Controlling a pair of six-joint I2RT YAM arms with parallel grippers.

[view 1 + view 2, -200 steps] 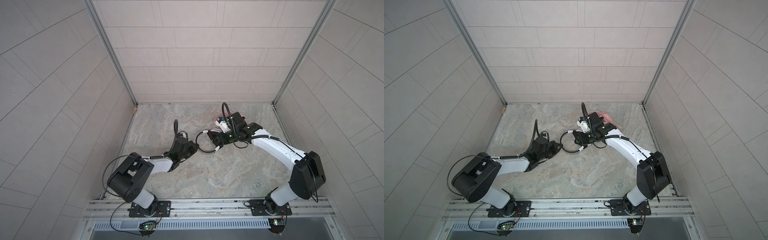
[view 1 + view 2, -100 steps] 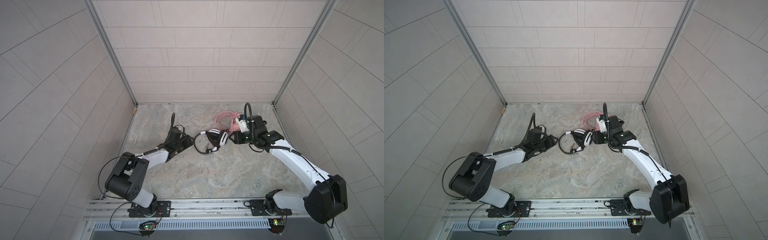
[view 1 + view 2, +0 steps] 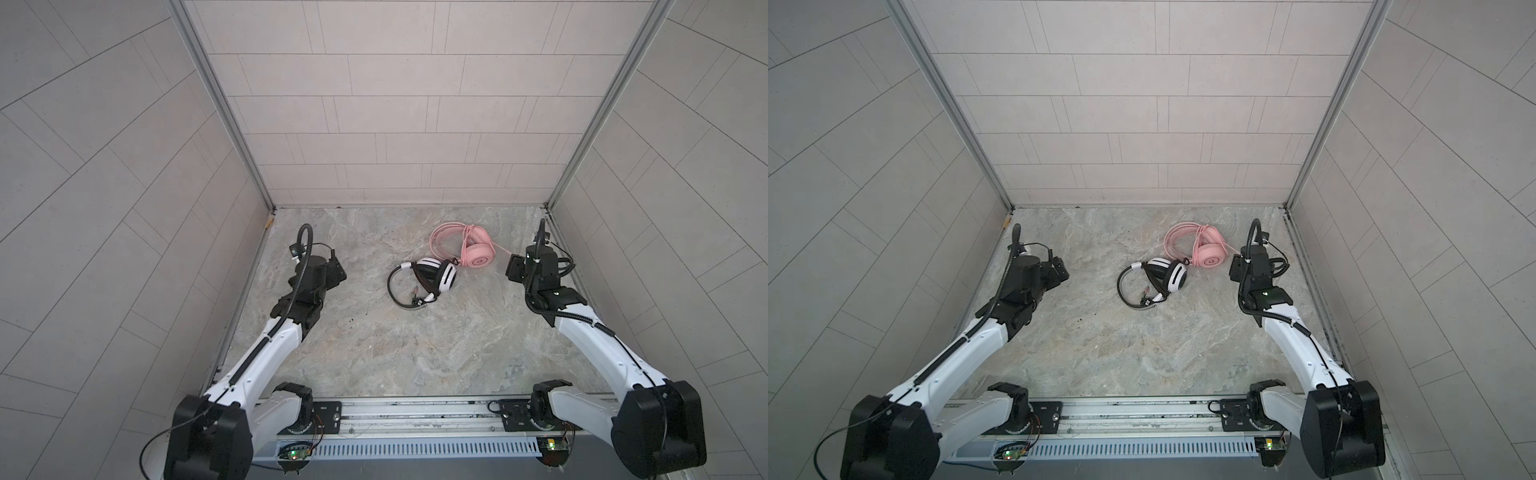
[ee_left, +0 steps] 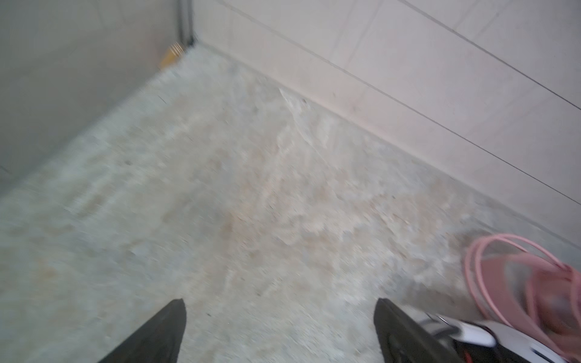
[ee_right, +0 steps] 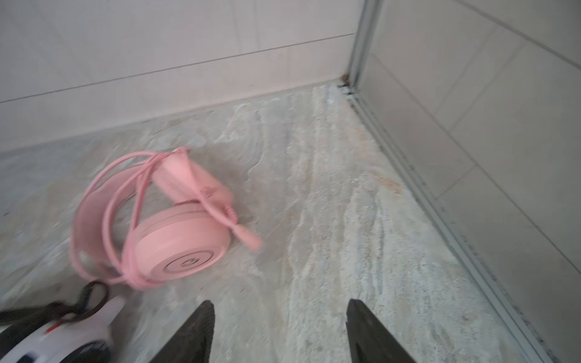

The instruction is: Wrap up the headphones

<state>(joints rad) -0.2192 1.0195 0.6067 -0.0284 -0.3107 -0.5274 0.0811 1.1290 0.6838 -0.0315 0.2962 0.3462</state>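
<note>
In both top views, the pink headset [image 3: 478, 254] lay near the back of the marble tabletop [image 3: 415, 353], cable looped over it. The white-and-black headset [image 3: 437, 277] lay just beside it. The left gripper [image 3: 337, 272] and right gripper [image 3: 514, 268] hung well apart from both. The left wrist view showed the left gripper [image 4: 279, 303] spread wide and empty. The right wrist view showed the right gripper [image 5: 280, 302] parted, holding nothing, near the pink headset [image 5: 176, 239].

surface: we see a grey marbled tabletop [image 3: 415, 357] | on it: pink headset [image 3: 478, 255] toward back right, pink cable [image 3: 434, 241] looped round it | white-and-black headset [image 3: 440, 277] just beside, nearer centre
</note>
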